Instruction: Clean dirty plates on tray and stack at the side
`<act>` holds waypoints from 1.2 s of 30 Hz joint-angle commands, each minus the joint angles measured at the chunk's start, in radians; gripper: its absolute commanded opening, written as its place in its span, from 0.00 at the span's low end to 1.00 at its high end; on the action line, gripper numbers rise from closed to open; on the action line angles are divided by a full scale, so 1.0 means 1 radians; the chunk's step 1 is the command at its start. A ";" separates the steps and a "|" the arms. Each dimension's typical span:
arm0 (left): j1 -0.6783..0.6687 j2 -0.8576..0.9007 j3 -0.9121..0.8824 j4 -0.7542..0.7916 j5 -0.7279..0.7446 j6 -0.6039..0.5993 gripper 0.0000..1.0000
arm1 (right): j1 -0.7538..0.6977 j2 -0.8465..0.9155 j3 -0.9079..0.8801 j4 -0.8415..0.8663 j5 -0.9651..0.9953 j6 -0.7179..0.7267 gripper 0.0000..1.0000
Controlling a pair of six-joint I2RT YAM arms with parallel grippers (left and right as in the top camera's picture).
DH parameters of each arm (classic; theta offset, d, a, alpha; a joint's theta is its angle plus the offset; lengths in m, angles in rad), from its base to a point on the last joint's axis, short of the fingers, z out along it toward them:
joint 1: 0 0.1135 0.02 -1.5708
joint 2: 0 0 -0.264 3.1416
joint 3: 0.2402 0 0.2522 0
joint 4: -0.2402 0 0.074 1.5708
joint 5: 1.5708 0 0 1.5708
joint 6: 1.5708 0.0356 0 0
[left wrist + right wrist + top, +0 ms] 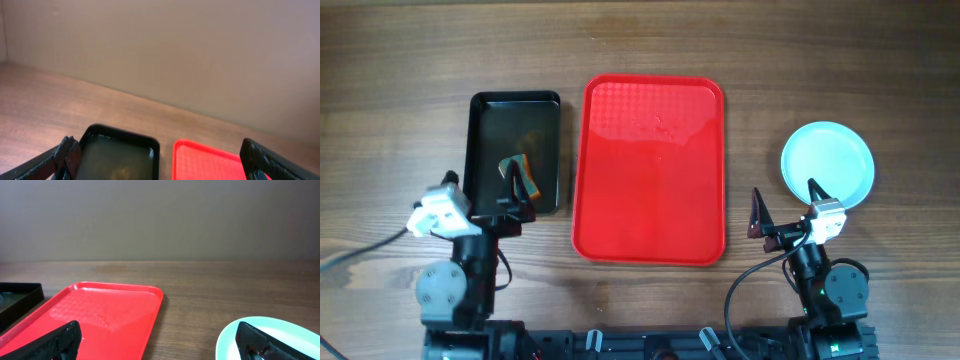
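The red tray (pixel 655 170) lies in the middle of the table with nothing on it. It also shows in the left wrist view (pixel 205 160) and the right wrist view (pixel 105 310). A pale-blue plate (pixel 827 165) lies on the table right of the tray, also in the right wrist view (pixel 295 330). I cannot tell whether other plates lie under it. My right gripper (pixel 785 205) (pixel 157 342) is open and empty between the tray's near right corner and the plate. My left gripper (pixel 505 205) (pixel 160 165) is open and empty at the black tray's near edge.
A smaller black tray (pixel 515 97) (pixel 120 137) stands left of the red tray and holds an orange-and-green sponge (pixel 520 165). Its corner shows in the right wrist view (pixel 20 292). Bare wooden table lies all round. A cable trails at the near left.
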 commanded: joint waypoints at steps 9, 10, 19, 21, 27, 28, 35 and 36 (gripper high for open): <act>0.007 -0.261 -0.262 0.096 0.004 0.003 1.00 | -0.006 0.002 0.000 0.003 0.008 -0.002 1.00; 0.007 -0.261 -0.278 0.105 0.005 0.002 1.00 | -0.006 0.002 0.000 0.003 0.008 -0.002 1.00; 0.006 -0.261 -0.353 0.049 0.013 -0.001 1.00 | -0.006 0.002 0.000 0.003 0.008 -0.002 1.00; 0.006 -0.261 -0.353 0.049 0.012 -0.001 1.00 | -0.006 0.002 0.000 0.003 0.008 -0.002 1.00; 0.006 -0.260 -0.353 0.049 0.012 -0.001 1.00 | -0.006 0.002 0.000 0.003 0.008 -0.002 1.00; 0.006 -0.260 -0.353 0.049 0.012 -0.001 1.00 | -0.006 0.002 0.000 0.003 0.008 -0.002 1.00; 0.006 -0.260 -0.353 0.049 0.012 -0.001 1.00 | -0.006 0.002 0.000 0.003 0.008 -0.002 1.00; 0.006 -0.260 -0.353 0.049 0.012 -0.001 1.00 | -0.006 0.002 0.000 0.003 0.008 -0.002 1.00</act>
